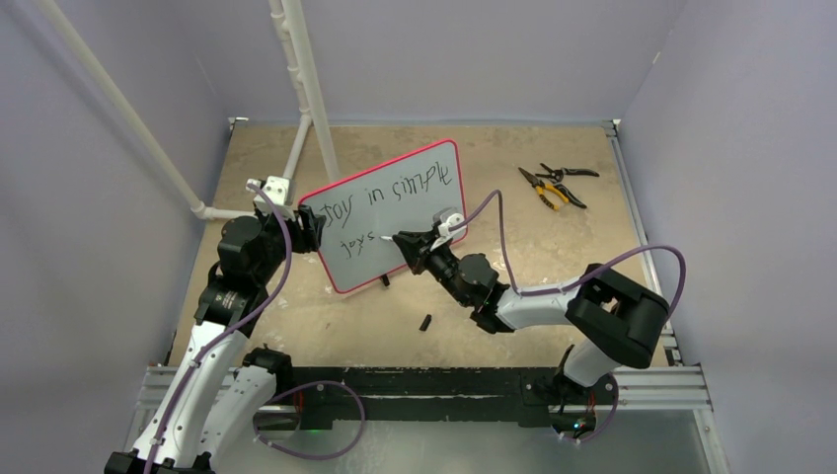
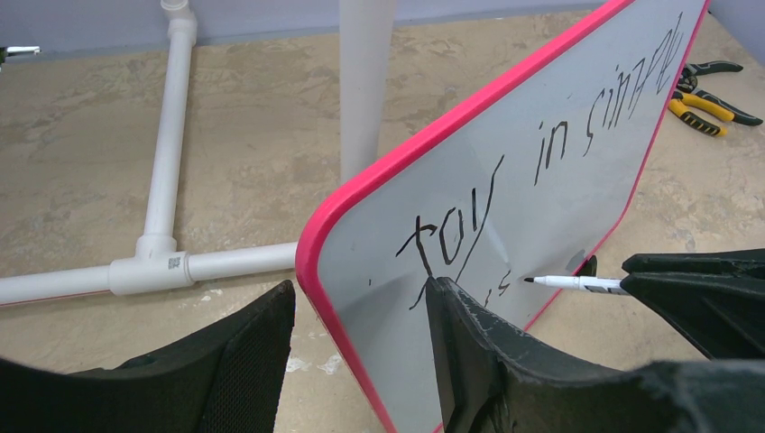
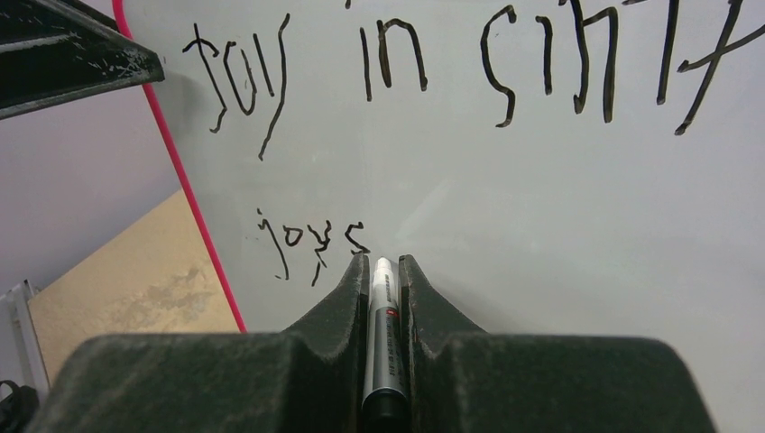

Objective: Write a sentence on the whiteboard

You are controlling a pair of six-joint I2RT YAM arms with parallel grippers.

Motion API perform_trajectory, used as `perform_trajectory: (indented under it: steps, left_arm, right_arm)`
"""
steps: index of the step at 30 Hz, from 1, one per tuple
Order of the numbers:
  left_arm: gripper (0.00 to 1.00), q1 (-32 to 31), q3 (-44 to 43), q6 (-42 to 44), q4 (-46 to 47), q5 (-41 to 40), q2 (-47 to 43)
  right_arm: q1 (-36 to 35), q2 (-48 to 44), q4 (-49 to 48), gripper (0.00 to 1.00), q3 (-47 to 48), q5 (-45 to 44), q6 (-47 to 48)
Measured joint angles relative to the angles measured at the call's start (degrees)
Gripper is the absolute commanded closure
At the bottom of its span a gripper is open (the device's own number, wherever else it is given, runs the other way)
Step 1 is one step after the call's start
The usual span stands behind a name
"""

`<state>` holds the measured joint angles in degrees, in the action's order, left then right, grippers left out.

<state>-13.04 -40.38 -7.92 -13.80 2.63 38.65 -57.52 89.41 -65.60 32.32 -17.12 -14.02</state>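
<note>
Our right gripper (image 3: 383, 263) is clenched on the marker (image 3: 382, 311), its tip just right of "joys" in the sentence (image 3: 366, 63). We judge the whiteboard (image 1: 395, 212), standing tilted left of centre, light, stiff and slippery. The left gripper (image 2: 359, 290) straddles its left rim, the proper hold, but whether it clamps we cannot tell.

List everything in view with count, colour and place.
whiteboard: one, grey-white with red-pink rim, tilted mid-table
sentence: two lines, black, on whiteboard
marker: one, white, black tip at second line's end
small piece: one, black, table, nearer than whiteboard
hand tools: two, yellow-black and black, far right
pipe frame: one, white, far left
table: one, beige, beneath all
left gripper: one, black, open astride whiteboard's left edge
right gripper: one, black, shut on marker
</note>
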Motion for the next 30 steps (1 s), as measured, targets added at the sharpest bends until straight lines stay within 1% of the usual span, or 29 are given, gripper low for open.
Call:
perform_trajectory:
  steps: [30]
  left_arm:
    - [0.45, 0.0, 0.0, 0.0, 0.0, 0.1, 0.0]
  right_arm:
    - [0.1, 2.2, 0.0, 1.00, 1.6, -0.6, 0.0]
